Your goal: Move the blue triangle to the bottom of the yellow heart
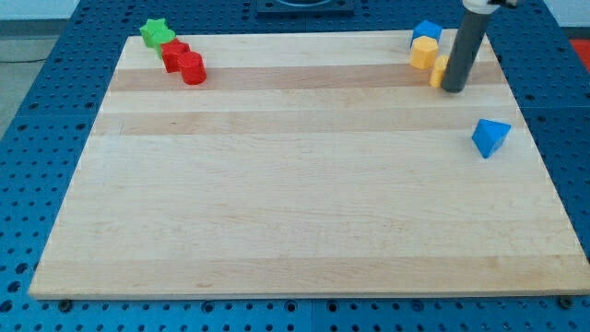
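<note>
The blue triangle (489, 137) lay near the table's (295, 212) right edge, in the upper part, apart from every other block. My tip (454, 89) rested on the table close to the top right corner, touching or just beside a yellow block (440, 70) that the rod half hid; I judged that one to be the yellow heart, though its shape could not be made out. Another yellow block (423, 53) and a blue block (426, 33) sat just beyond it toward the top edge.

The arm carried no grasping end effector, only the rod, so there was nothing to open or close and it held nothing.

To do the step well, I would bring my tip round to the right-edge side of the blue triangle and push it in a short line toward the spot just below the yellow heart, keeping contact centred so it does not spin away.

A green star (156, 33) and two red blocks (182, 61) stood at the top left corner. No brand, label or writing could be read.
</note>
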